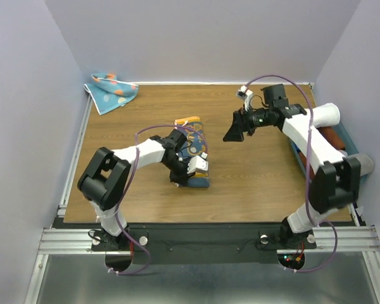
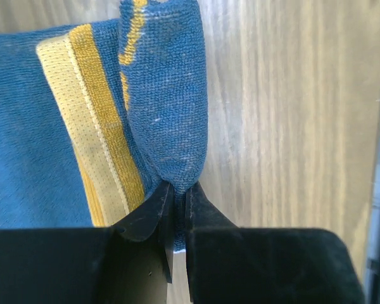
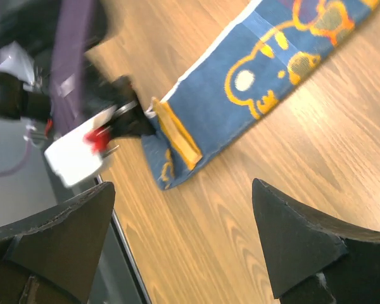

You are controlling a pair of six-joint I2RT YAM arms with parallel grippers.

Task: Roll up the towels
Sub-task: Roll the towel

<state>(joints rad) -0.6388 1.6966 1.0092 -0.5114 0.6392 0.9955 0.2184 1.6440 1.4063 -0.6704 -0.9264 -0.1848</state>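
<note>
Navy-and-mustard towel [image 1: 193, 144]: folded into a narrow strip on the desk [image 1: 259, 183], left of centre; near end pinched.
Left claw [image 2: 175, 190]: clamped on that end's fold; turn it over onto the strip evenly, so the roll starts square.
Right claw [image 3: 182, 190]: apart, hovering beside the strip, holding nothing; use it to grip the near end beside the left claw.
Dotted blue towel [image 1: 114, 92]: crumpled in the far left corner; unrolled.

Wooden table [image 1: 253, 190], blue bin (perhaps) [image 1: 347, 134]
</note>
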